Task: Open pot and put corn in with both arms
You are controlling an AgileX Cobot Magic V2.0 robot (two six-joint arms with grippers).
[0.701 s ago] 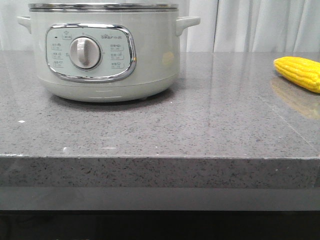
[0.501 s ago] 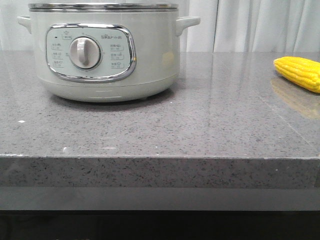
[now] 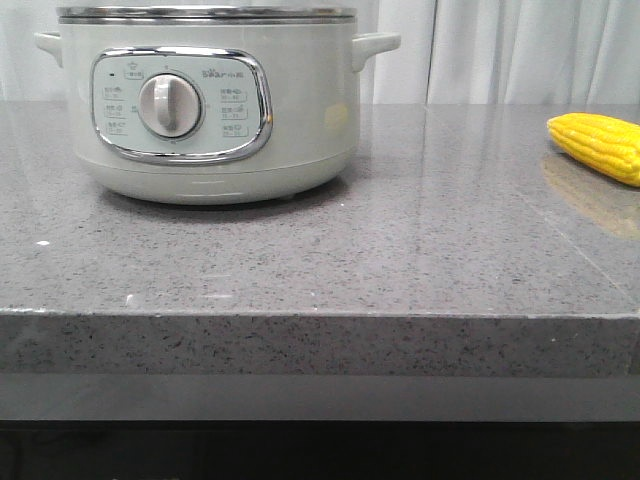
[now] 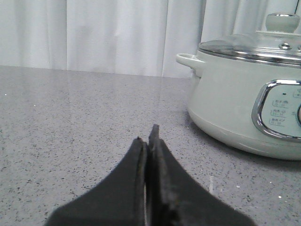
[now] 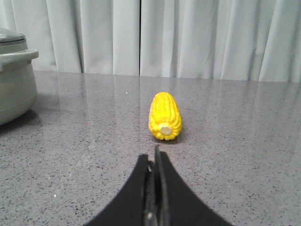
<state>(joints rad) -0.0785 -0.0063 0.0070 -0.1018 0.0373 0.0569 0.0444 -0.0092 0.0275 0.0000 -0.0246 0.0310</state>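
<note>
The pot [image 3: 205, 100], pale grey-green with a chrome-framed panel and round dial, stands at the back left of the counter. In the left wrist view the pot [image 4: 249, 99] wears a glass lid [image 4: 254, 47] with a knob [image 4: 282, 21]. My left gripper [image 4: 146, 134] is shut and empty, low over the counter, well short of the pot. The yellow corn [image 3: 600, 145] lies at the far right edge of the front view. In the right wrist view the corn [image 5: 164, 115] lies end-on just beyond my right gripper [image 5: 153, 153], which is shut and empty. Neither gripper shows in the front view.
The grey speckled stone counter [image 3: 400, 250] has its front edge [image 3: 320, 315] near the camera. White curtains [image 5: 188, 37] hang behind it. The pot's side handle [image 3: 375, 45] sticks out to the right.
</note>
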